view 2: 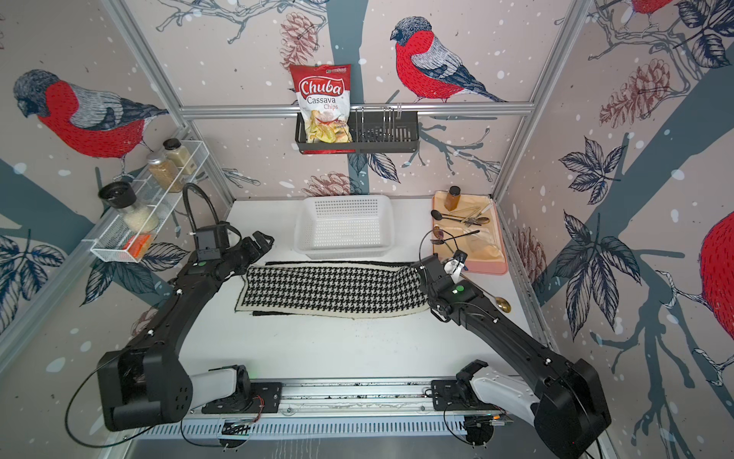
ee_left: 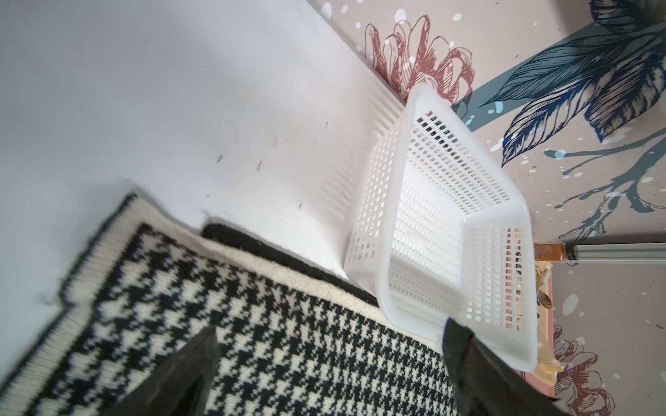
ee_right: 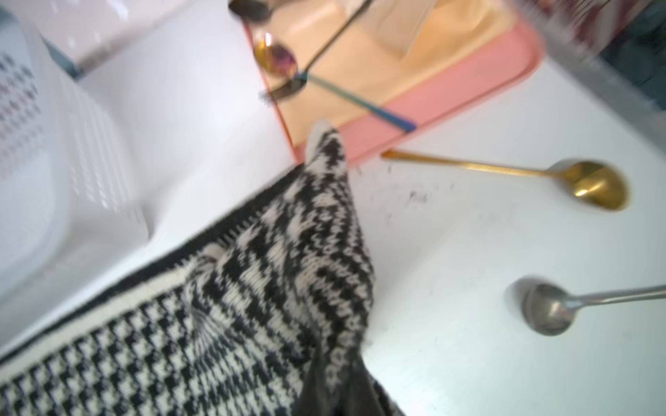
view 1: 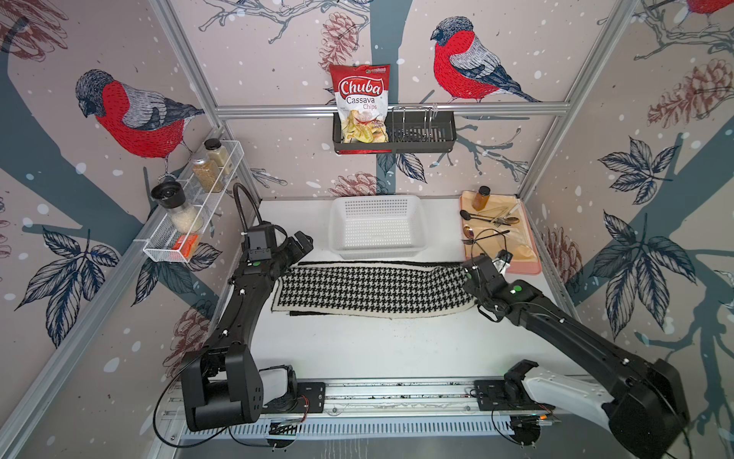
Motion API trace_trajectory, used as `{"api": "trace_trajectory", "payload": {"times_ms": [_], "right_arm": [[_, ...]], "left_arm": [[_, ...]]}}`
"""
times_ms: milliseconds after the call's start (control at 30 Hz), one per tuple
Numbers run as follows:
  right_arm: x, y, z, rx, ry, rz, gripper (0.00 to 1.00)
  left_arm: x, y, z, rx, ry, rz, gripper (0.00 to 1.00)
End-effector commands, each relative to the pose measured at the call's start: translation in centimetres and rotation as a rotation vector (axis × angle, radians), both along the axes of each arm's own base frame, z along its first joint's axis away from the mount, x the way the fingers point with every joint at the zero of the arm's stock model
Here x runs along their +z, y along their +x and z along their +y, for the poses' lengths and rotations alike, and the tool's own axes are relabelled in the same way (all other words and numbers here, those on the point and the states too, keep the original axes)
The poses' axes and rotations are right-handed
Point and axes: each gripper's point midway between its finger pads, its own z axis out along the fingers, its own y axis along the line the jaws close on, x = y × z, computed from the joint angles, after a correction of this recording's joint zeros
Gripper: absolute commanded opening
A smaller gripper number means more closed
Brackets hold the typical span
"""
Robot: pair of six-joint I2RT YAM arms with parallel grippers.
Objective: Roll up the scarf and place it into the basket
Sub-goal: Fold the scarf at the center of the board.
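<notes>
Top views first: in both top views the scarf (view 1: 373, 292) is lying stretched side to side on the white surface (view 1: 357, 349). It is houndstooth side up, not rolled, and just in front of the basket (view 1: 379, 251), not in it. The left arm (view 1: 246, 310) is reaching over the scarf's far left corner, and the left jaws are standing wide apart above the cloth. The right arm (view 1: 576, 330) is stretching to the scarf's right end beside the pink tray (view 1: 528, 267) — the right jaws are clamped shut on the cloth there. A gold spoon (view 2: 502, 305) is lying on the surface by that arm in a top view.

Left wrist view: two dark fingers (ee_left: 180, 378) are framing the houndstooth with a wide gap between them. Whether they are touching the cloth, I cannot tell. The basket (ee_left: 528, 288) is standing just past the scarf's black edge.

Right wrist view, and it is blurred — the pinched scarf (ee_right: 295, 259) is rising off the surface in a peaked ridge, its tip pointing at the pink tray (ee_right: 450, 97). The gold spoon (ee_right: 540, 173) and a silver spoon (ee_right: 547, 306) are lying on bare surface, apart from the cloth.
</notes>
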Motion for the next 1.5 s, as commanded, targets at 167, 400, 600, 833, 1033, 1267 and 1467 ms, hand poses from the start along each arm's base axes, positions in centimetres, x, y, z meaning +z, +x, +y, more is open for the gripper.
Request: {"api": "trace_trajectory", "payload": {"times_ms": [167,400,600,833,1033,1267,1467], "right_arm": [[3.4,1.8,6.3,0.263,-0.046,-0.074,0.0],[4.8,2.3,24.8,0.747,0.074,-0.085,0.0],[2.6,1.3,37.3,1.021,0.115,-0.025,0.0],[0.5,1.1,48.2,1.233,0.106,0.033,0.0],[-2.3,-1.8,52.6,1.402,0.193,0.101,0.02],[0.9,-2.9,50.8,1.465,0.326,0.05,1.0],[1.5,-0.6,42.1,1.301,0.416,-0.027,1.0]], "left_arm": [[2.7,-0.8,-0.2,-0.028,0.02,-0.044,0.99],[6.7,-1.8,5.2,0.142,0.081,-0.049,0.99],[7.8,-2.7,7.5,0.209,0.111,-0.015,0.99],[8.7,-3.5,7.7,0.225,0.124,-0.032,0.99],[8.9,-4.0,8.3,0.246,0.16,-0.026,0.99],[8.3,-3.5,7.9,0.222,0.143,-0.024,0.99],[6.3,-2.5,5.8,0.109,0.077,-0.021,0.99]]}}
